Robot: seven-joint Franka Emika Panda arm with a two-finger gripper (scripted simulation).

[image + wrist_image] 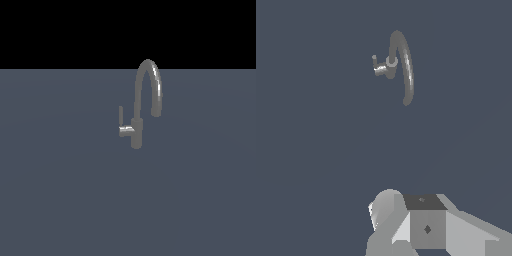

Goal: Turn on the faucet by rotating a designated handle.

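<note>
The faucet (pixel 136 131) is a small grey tap standing on a flat blue-grey surface, its arched spout (pixel 150 80) curving toward the exterior view's right. The handle (pixel 121 122) sticks out of the body toward the exterior view's left as a shiny stub, with a slim rod pointing up. The wrist view looks down on the faucet (pixel 404 65) from far off, its handle (pixel 377 66) beside the body. No gripper fingers appear in either view. Only a grey and black blocky part of the arm (pixel 426 227) shows at the wrist view's edge, well apart from the faucet.
The blue-grey floor (pixel 60 190) spreads around the faucet, with a black background (pixel 60 30) behind it. No other object shows.
</note>
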